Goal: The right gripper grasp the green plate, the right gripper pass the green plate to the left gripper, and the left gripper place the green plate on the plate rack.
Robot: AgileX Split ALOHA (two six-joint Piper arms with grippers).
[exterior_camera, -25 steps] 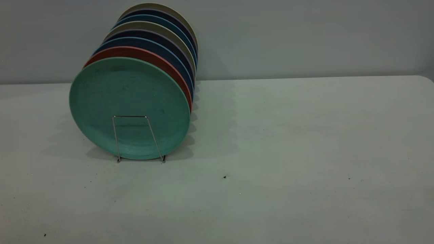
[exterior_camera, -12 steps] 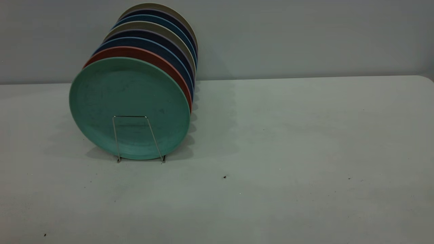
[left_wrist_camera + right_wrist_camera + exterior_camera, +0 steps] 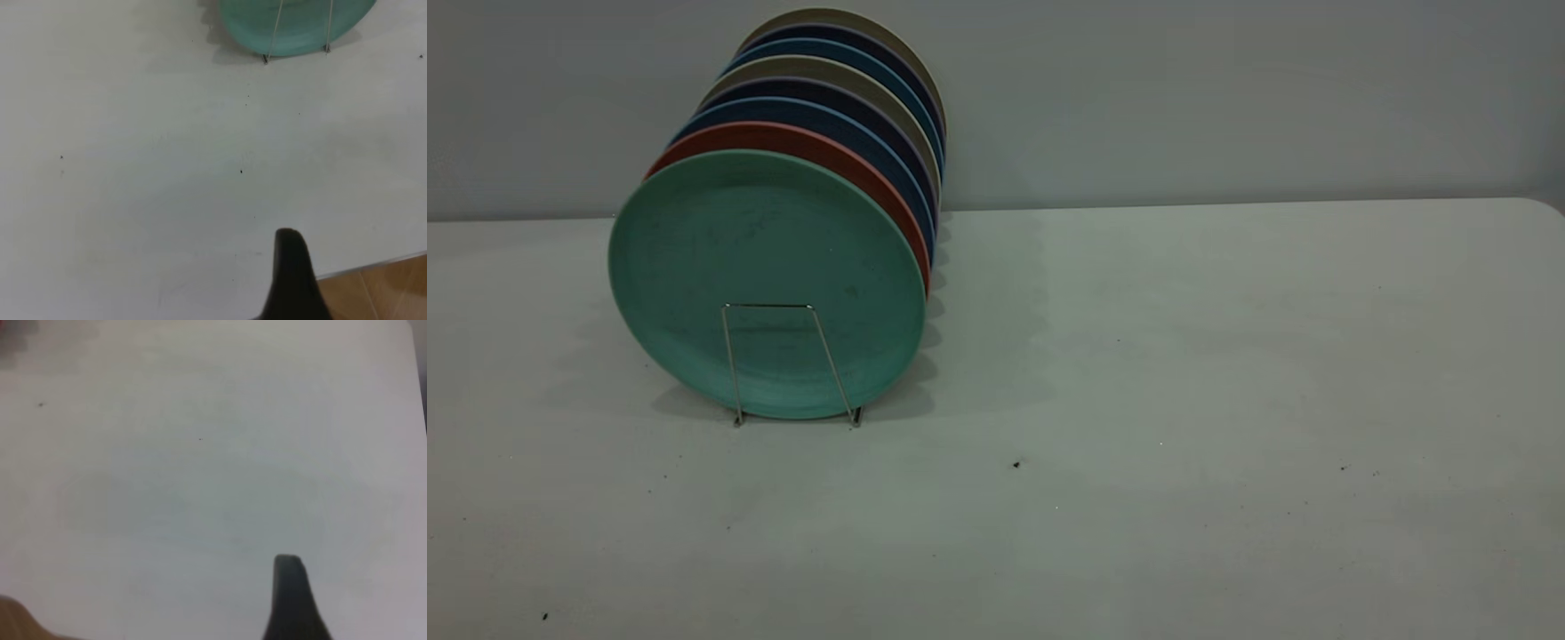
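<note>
- The green plate (image 3: 765,280) is seen standing on edge in the plate rack (image 3: 791,364), at the front of a row of plates; the salmon-pink plate (image 3: 818,147) is set directly behind it, with dark blue plates (image 3: 845,120) and beige ones farther back.
- The rack's front wire loop is crossed over the green plate's lower face; its two feet are planted on the surface (image 3: 1183,373).
- To the right of the rack, a broad open stretch of surface is shown as far as the rounded far corner; in front of the rack the surface is marked only by a few dark specks.
- The left pincer (image 3: 291,277) is held above the near edge of the surface, well apart from the rack; one finger alone is visible, so its opening cannot be told; nothing is seen held.
- The right pincer (image 3: 290,597) is held over bare surface far from the rack; again only one finger is shown, and its opening cannot be told.
</note>
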